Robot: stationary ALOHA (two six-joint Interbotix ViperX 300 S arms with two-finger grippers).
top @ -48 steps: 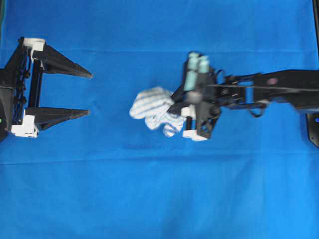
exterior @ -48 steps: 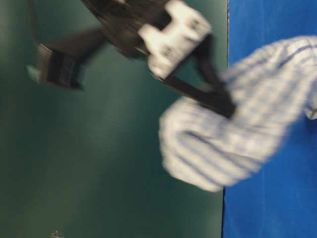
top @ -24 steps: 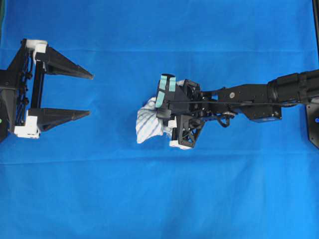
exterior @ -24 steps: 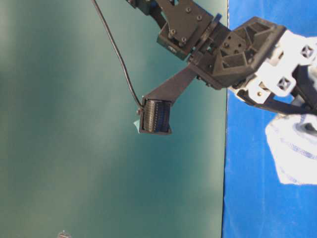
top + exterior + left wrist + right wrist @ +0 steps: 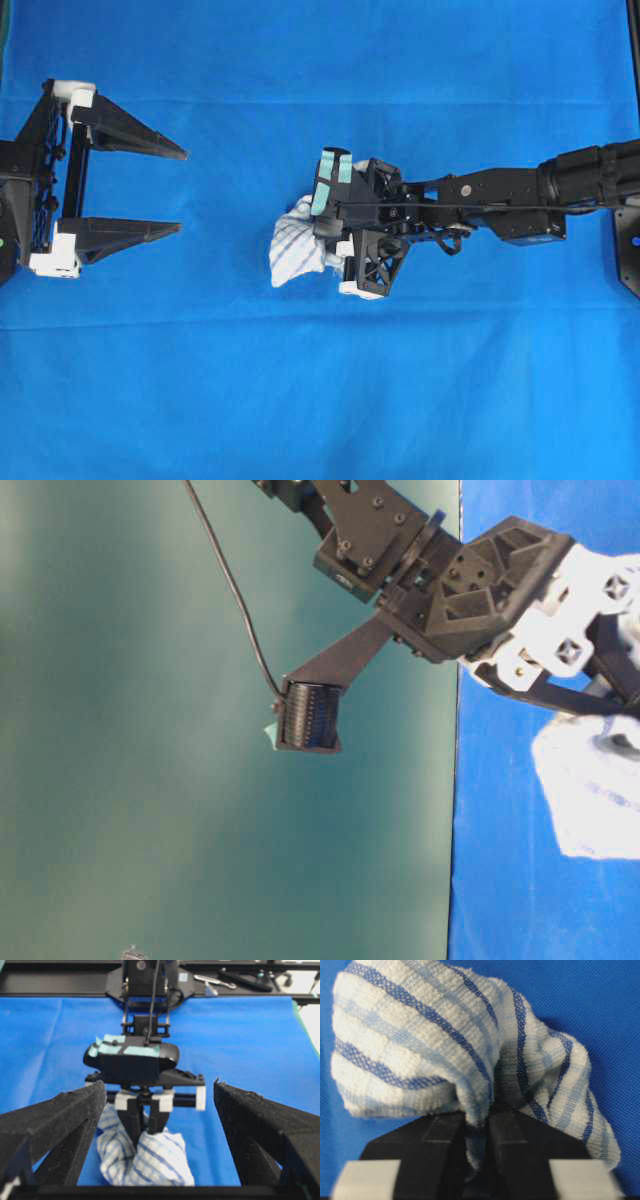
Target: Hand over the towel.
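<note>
Centre frame, the right gripper [image 5: 318,243] pinches the small soft white cloth with blue and pale blue check stripes [image 5: 295,247] by a bunched fold. At far left the left gripper [image 5: 180,190] waits spread wide. Light and floppy, that towel looks likely to sag, so the loose bulge beyond the pinch seems the best place to grab.

towel [image 5: 590,795] cropped (right edge), pincer tips hidden

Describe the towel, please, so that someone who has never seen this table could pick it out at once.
Start from the blue tablecloth that covers the whole table, and follow the right arm to the right gripper near the middle. The towel is the crumpled cloth pinched between its fingers, bunched on the side facing the left gripper. It is the only soft white thing here, checked with thin blue stripes.
</note>
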